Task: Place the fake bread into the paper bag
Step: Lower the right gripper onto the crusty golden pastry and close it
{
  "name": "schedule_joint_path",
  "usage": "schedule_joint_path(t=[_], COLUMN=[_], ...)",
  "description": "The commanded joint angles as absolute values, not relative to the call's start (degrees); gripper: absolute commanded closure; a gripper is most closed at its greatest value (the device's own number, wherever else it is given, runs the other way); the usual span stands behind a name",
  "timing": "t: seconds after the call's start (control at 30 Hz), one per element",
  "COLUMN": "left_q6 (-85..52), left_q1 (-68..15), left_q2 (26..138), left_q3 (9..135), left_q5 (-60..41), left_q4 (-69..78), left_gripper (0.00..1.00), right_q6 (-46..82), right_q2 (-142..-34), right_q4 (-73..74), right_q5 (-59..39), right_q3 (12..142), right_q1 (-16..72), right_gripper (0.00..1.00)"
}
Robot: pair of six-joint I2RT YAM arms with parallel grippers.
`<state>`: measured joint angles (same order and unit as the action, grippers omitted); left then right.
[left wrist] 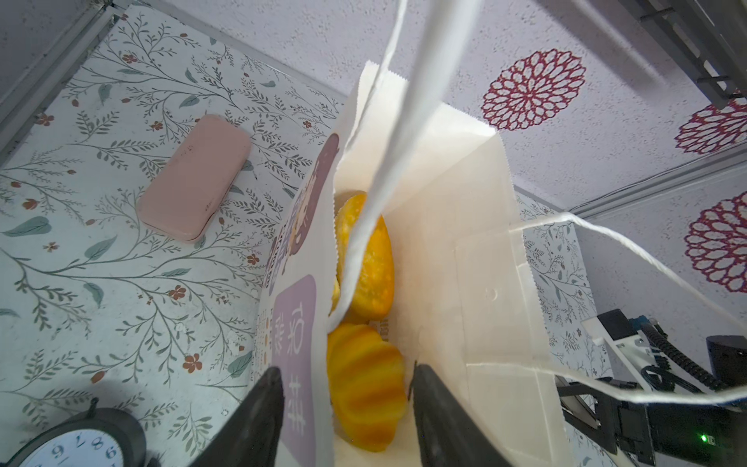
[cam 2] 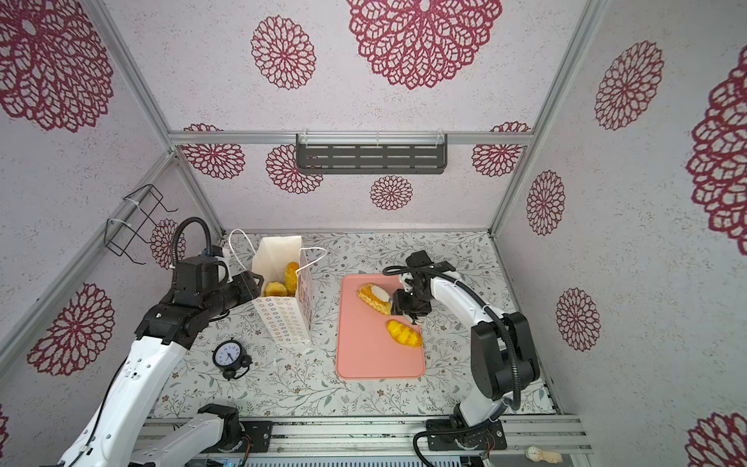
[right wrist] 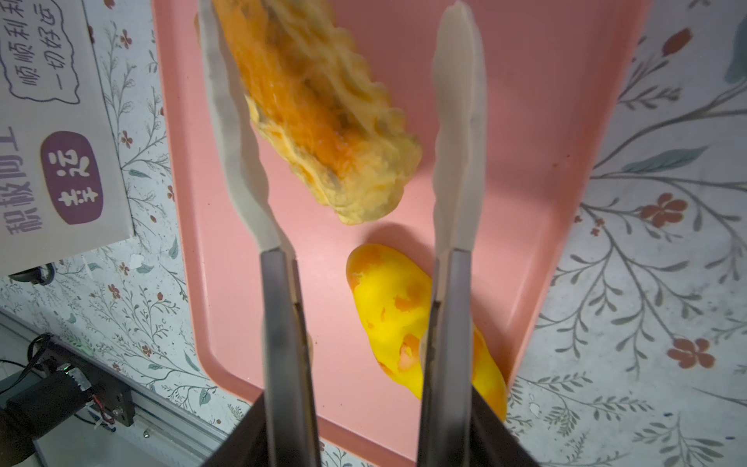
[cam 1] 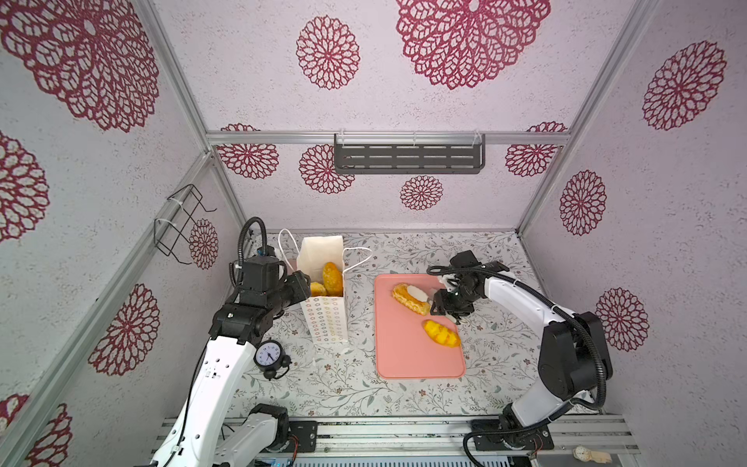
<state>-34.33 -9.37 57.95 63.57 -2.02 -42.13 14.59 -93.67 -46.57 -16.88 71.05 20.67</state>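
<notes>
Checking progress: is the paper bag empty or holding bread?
Holding bread: the upright paper bag shows at least two golden breads inside its open top.

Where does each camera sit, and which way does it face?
Top view: high above the front edge, tilted down at the table; left arm, right arm, paper bag, pink tray show.
Top view: alongside, same aim; both arms and clock show.
Left wrist: on the left arm, peering past the open left gripper into the paper bag.
Right wrist: on the right arm, looking past the open right gripper at a flaky pastry.
Shared: all four show paper bag; all but left wrist show pink tray.
</notes>
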Motion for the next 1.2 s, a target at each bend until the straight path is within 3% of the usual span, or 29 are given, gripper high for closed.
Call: schedule_joint_path(t=[0.0, 0.77, 1.17], left_q6=[-34.4, -34.5, -34.5], left_q1=[-9.0, -8.4, -8.3], left_q2=[56.9, 55.7, 55.5], left_q3=[62.7, 62.0, 61.5], left_q5=[-2.3, -2.4, -2.4], left_q4=[-40.6, -40.7, -40.4], left_gripper=[0.45, 0.45, 0.45], right_q6=[13.8, 13.9, 12.6], right_q2=[-93.2, -93.2, -97.3], right_q4=[-47.3, -49.8, -50.9], right_q5=[-18.6, -23.2, -21.4], right_q3=[70.9, 72.6, 74.7], right_q1=[20.3, 22.3, 23.6], right_gripper=[0.44, 0.50, 0.48])
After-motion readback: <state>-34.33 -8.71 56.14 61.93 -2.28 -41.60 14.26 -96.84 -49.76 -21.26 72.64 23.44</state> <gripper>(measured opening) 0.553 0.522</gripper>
